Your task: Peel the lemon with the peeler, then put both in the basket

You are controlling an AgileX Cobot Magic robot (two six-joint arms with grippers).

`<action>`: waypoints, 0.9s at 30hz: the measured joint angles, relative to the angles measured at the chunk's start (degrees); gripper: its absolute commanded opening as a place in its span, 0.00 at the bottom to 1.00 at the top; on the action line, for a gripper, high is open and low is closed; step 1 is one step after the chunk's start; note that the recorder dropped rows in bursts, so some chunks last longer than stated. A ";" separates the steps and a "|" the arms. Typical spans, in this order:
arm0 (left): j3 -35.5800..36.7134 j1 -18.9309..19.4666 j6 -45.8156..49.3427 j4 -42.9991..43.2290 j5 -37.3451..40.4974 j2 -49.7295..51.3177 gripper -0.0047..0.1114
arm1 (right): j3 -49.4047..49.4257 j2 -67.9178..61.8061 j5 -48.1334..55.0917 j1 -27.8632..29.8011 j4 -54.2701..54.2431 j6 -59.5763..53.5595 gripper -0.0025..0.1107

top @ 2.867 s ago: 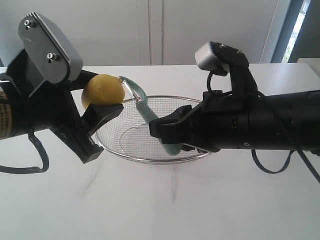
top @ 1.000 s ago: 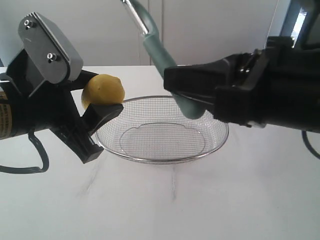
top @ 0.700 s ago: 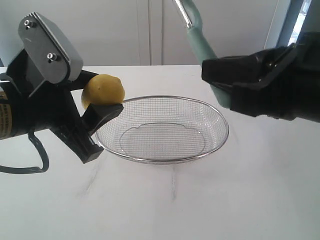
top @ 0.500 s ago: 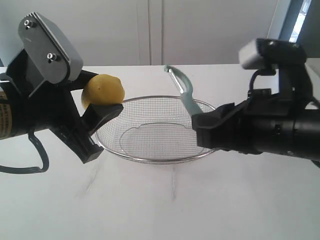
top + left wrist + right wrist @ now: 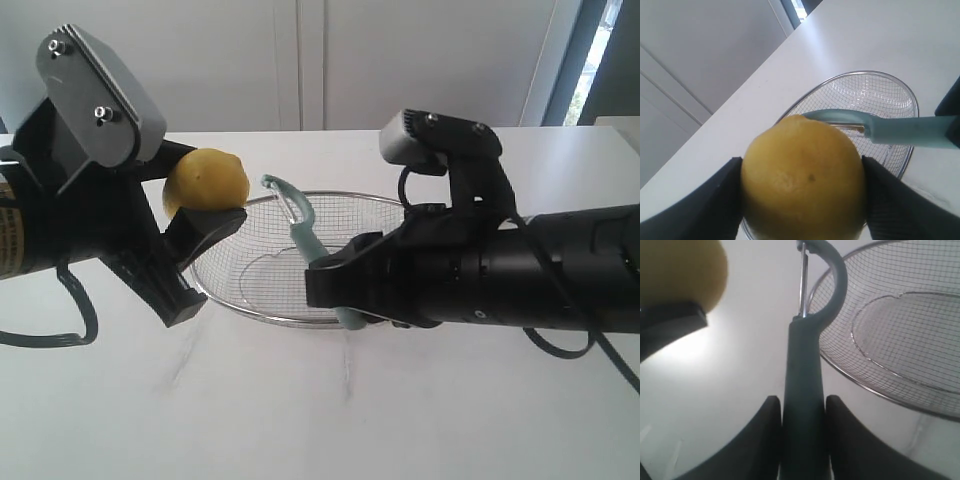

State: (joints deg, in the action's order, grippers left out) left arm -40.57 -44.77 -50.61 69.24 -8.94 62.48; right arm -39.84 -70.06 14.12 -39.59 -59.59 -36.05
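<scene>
The yellow lemon (image 5: pixel 206 180) is held above the table at the basket's left rim, with my left gripper (image 5: pixel 205 205) shut on it; its black fingers (image 5: pixel 715 200) press both sides of the lemon (image 5: pixel 802 177). My right gripper (image 5: pixel 335 285) is shut on the teal peeler (image 5: pixel 303 232), whose handle (image 5: pixel 802 385) runs between the two fingers. The hooked head with its metal blade (image 5: pixel 802 282) points at the lemon (image 5: pixel 680 270), a short gap away. The silver mesh basket (image 5: pixel 240 208) lies below both.
White table (image 5: pixel 300 410) all round the basket. A pale wall and cupboard doors (image 5: pixel 300 60) stand behind. The right arm's black body (image 5: pixel 520 280) stretches over the basket's right half.
The right arm swung up and to the right with the peeler, then came back down and left; the peeler head is again close to the lemon. The left arm and lemon stayed still.
</scene>
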 measured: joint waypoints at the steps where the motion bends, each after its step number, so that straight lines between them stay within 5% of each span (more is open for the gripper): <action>1: 0.00 0.00 0.00 0.00 0.00 0.00 0.04 | -0.38 0.00 0.00 -0.37 -0.10 0.00 0.02; 27: 0.00 0.00 0.00 0.00 0.00 0.00 0.04 | -2.35 3.11 0.44 -2.07 -2.24 0.00 0.02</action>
State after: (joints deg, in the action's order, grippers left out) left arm -40.57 -44.77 -50.61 69.24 -8.94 62.48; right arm -42.19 -66.96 14.55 -41.66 -61.83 -36.05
